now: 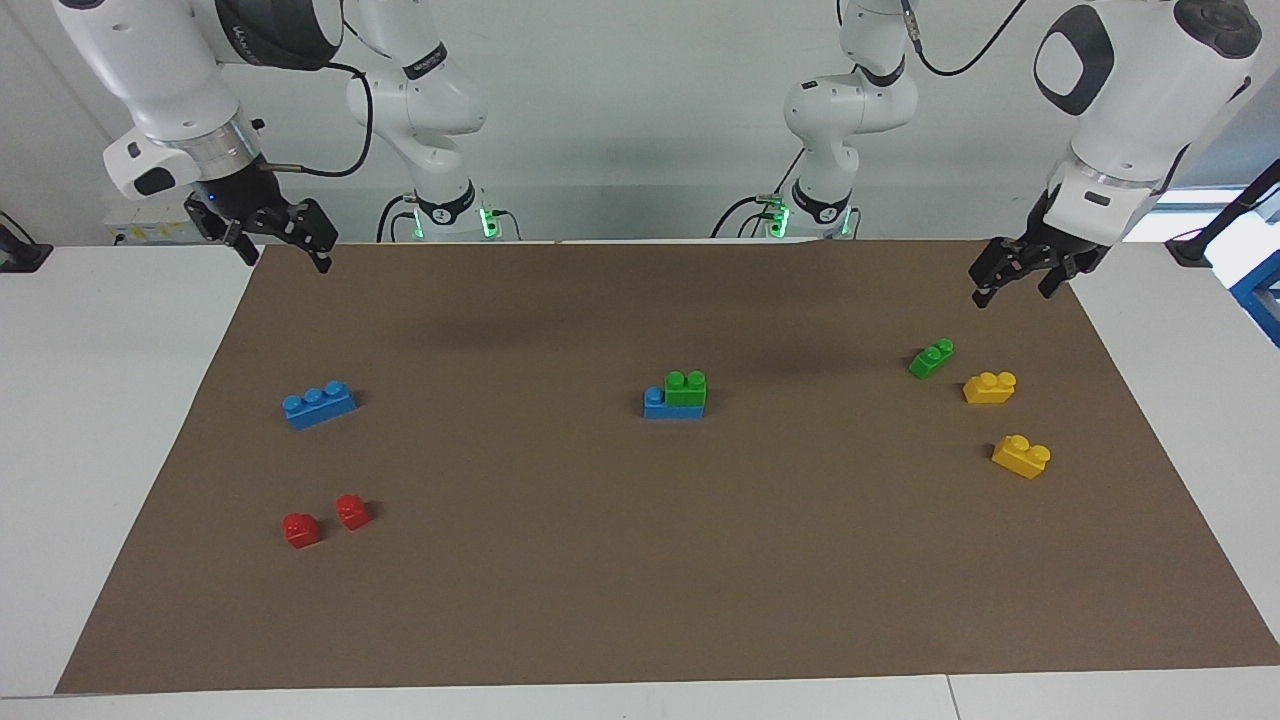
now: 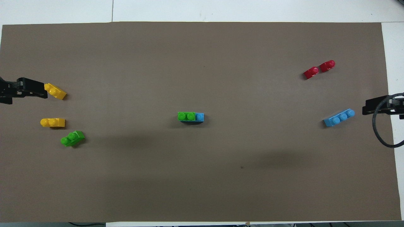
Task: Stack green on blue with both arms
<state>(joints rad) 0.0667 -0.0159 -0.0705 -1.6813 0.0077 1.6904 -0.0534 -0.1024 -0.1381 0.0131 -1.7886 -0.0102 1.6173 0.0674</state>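
Note:
In the middle of the brown mat (image 1: 640, 580) a green two-stud brick (image 1: 686, 388) (image 2: 186, 116) sits pressed on a blue brick (image 1: 655, 403) (image 2: 199, 117), leaving one blue stud bare. A second green brick (image 1: 931, 358) (image 2: 72, 138) lies loose at the left arm's end. A second blue three-stud brick (image 1: 319, 404) (image 2: 339, 117) lies loose at the right arm's end. My left gripper (image 1: 1012, 288) (image 2: 28, 93) hangs open and empty over the mat's edge by the loose green. My right gripper (image 1: 285, 250) (image 2: 375, 107) hangs open and empty over the mat's edge by the loose blue.
Two yellow bricks (image 1: 989, 387) (image 1: 1021, 456) lie beside the loose green, farther from the robots. Two small red bricks (image 1: 301, 529) (image 1: 352, 511) lie farther from the robots than the loose blue. White table surrounds the mat.

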